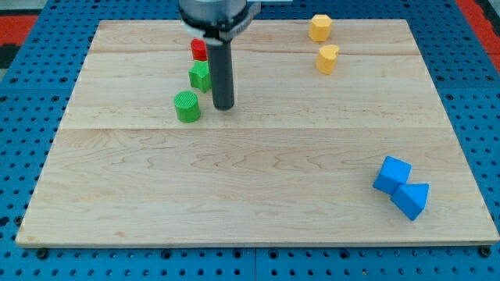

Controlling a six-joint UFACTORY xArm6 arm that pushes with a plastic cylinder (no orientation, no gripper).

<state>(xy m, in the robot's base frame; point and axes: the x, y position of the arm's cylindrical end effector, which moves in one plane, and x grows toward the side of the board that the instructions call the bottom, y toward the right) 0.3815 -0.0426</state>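
My tip [223, 107] rests on the wooden board [250, 179] in the upper left part of the view. Just to its left lies a green cylinder [187, 106], a small gap away. A green star-like block [200, 76] sits beside the rod's left side, close to or touching it. Behind that, a red block [199, 50] is partly hidden by the rod.
Two yellow blocks lie at the view's top right: a hexagonal one [319, 27] and a heart-like one [327, 58]. Two blue blocks touch each other at the lower right: a cube [391, 174] and a wedge-like one [411, 199]. Blue pegboard surrounds the board.
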